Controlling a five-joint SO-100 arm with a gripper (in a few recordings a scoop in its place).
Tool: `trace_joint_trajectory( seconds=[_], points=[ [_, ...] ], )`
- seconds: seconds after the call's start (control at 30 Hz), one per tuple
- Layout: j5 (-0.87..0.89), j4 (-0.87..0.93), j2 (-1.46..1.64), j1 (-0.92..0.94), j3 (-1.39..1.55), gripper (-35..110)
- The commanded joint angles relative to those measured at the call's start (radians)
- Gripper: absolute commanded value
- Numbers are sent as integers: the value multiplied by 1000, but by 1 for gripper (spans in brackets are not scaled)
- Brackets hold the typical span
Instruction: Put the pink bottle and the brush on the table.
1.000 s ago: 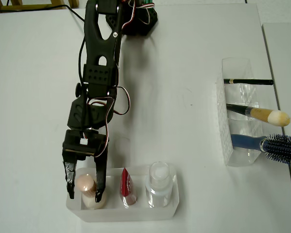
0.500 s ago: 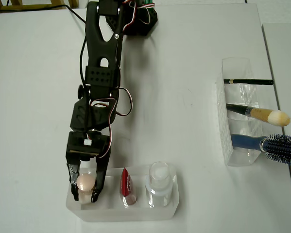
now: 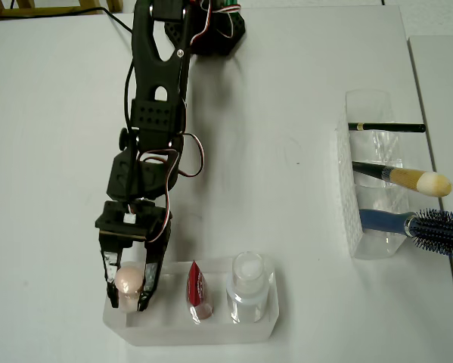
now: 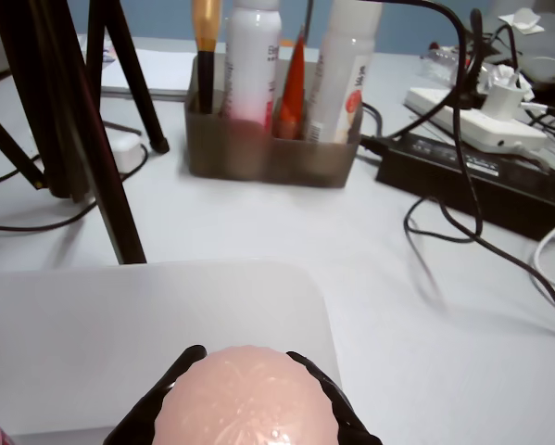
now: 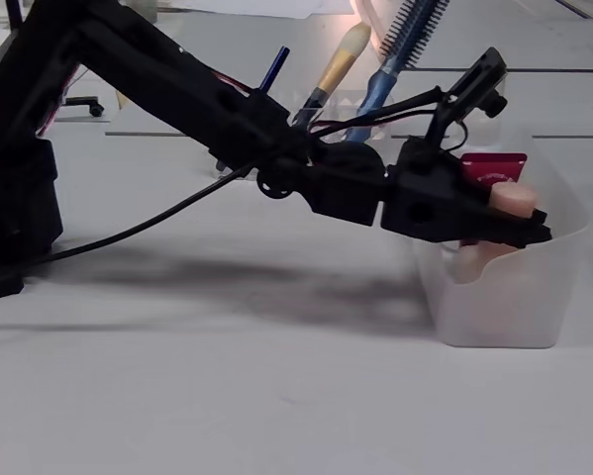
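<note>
In the overhead view the pink bottle (image 3: 129, 278) stands in the left compartment of a clear tray (image 3: 203, 334). My gripper (image 3: 128, 284) is shut on its peach cap. The wrist view has the cap (image 4: 249, 397) pinched between the two black fingers (image 4: 161, 408). In the fixed view the cap (image 5: 515, 200) sits just above the tray rim, with the bottle's body blurred behind the tray wall. The brush (image 3: 409, 179) lies in a clear holder (image 3: 353, 219) at the right of the white table (image 3: 287, 91). In the fixed view its cream tip (image 5: 347, 45) points up behind the arm.
Sharing the tray with the pink bottle are a red tube (image 3: 198, 292) and a clear bottle with a white cap (image 3: 249, 284). The holder also carries a blue hairbrush (image 3: 432, 228) and a thin black stick (image 3: 385, 127). A table seam runs down the right side.
The open fingers came in around the pink bottle's cap and shut on it. The gripper and cap have since shifted slightly left and back toward the arm's base.
</note>
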Motion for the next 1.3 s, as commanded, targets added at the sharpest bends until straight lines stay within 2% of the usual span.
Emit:
trace_joint_trajectory(
  seconds=[0.0, 0.73, 1.27],
  points=[
    [5, 9, 140, 11, 6, 0],
    [6, 293, 482, -37, 37, 0],
    [-15, 376, 879, -31, 419, 0]
  ],
)
